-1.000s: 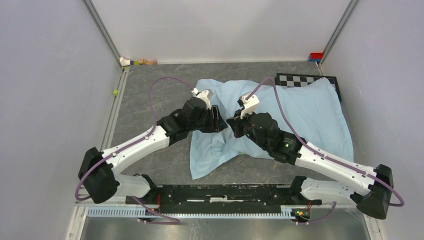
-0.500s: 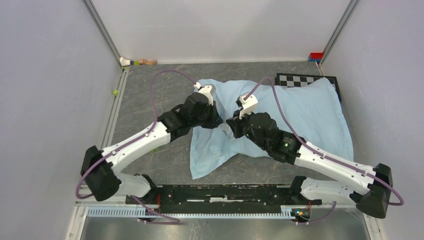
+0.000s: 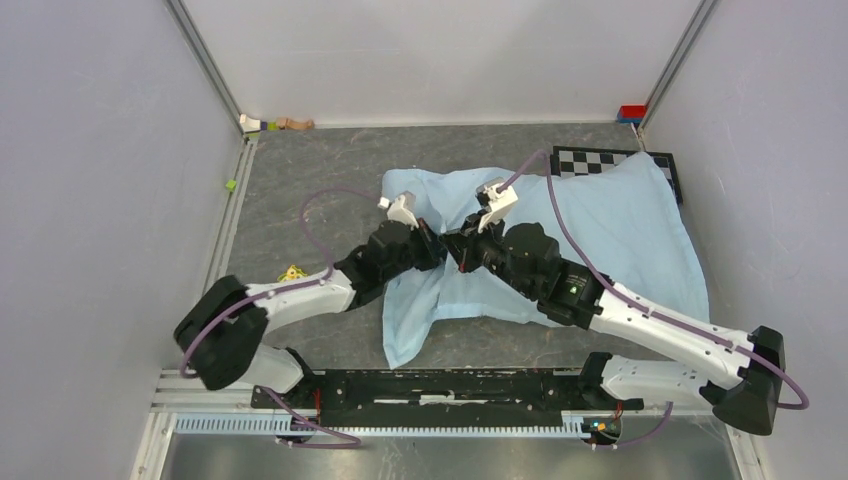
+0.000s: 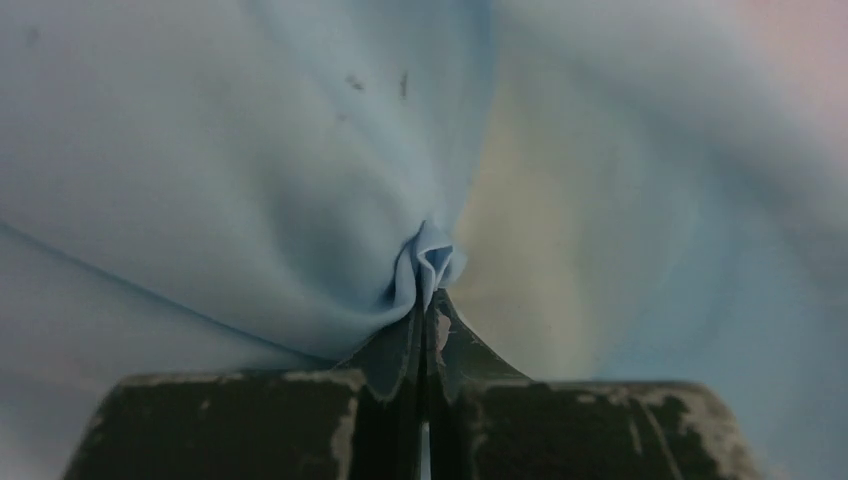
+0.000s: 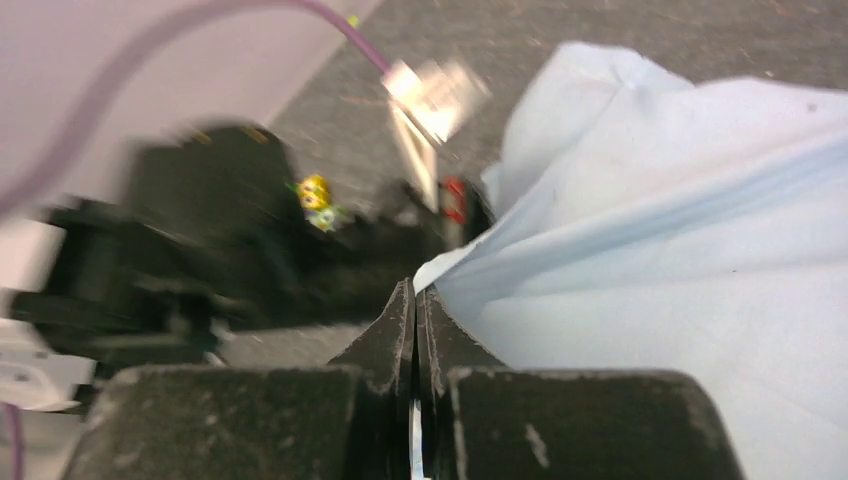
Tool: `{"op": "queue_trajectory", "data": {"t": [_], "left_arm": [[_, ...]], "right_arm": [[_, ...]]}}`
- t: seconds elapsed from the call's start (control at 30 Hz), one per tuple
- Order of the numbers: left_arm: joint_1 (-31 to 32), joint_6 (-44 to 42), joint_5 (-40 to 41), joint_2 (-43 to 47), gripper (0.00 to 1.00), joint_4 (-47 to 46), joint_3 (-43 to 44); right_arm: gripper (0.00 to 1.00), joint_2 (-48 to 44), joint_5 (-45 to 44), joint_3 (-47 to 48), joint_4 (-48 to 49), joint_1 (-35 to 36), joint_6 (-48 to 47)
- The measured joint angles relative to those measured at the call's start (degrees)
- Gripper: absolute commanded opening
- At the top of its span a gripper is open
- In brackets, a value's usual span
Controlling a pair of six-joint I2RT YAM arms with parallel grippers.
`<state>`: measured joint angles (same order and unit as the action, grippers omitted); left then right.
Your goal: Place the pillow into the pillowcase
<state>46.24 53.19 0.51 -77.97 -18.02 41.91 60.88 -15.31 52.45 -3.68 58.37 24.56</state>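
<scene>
The light-blue pillowcase lies wrinkled across the table's middle and right, puffed up on its right half. The pillow is hidden in the top view. In the left wrist view a pale beige patch beside the pinched fold could be the pillow; I cannot tell. My left gripper is shut on a bunched fold of the pillowcase, fabric puckering out past the gripper. Facing it, a few centimetres to its right, my right gripper is shut on the edge of the pillowcase, which trails from the gripper.
A checkerboard lies partly under the pillowcase at the back right, with a red block in the corner. Small toys sit at the back left, a green bit by the left rail, and a yellow-green piece beside the left arm.
My left gripper closed on the pillowcase fabric. The left arm lowered and drew toward the near side, uncovering the yellow-green piece. The right gripper stayed shut, shifting slightly left.
</scene>
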Motion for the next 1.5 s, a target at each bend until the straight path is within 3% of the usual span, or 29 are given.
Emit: {"op": "queue_trajectory", "data": {"t": [0.17, 0.43, 0.6, 1.07, 1.5], "left_arm": [[2.99, 4.81, 4.96, -5.66, 0.08, -14.71, -6.45], [4.7, 4.87, 6.8, -5.79, 0.44, -13.27, -2.71], [4.94, 4.81, 6.19, -2.71, 0.61, -9.35, -2.08], [5.29, 3.17, 5.64, 15.93, 0.68, 3.26, -7.5], [5.4, -1.42, 11.39, 21.11, 0.66, 13.84, -7.91]], "right_arm": [[0.0, -1.57, -0.35, -0.46, 4.24, 1.46, 2.21], [0.0, -0.63, -0.76, -0.52, 5.05, 1.53, 2.25], [0.0, 0.35, -0.74, -0.52, 5.2, 1.55, 2.23], [0.0, 0.98, 0.28, -0.5, 5.9, 2.38, 2.34], [0.0, 1.05, 0.09, -0.5, 6.05, 2.34, 2.19]]}}
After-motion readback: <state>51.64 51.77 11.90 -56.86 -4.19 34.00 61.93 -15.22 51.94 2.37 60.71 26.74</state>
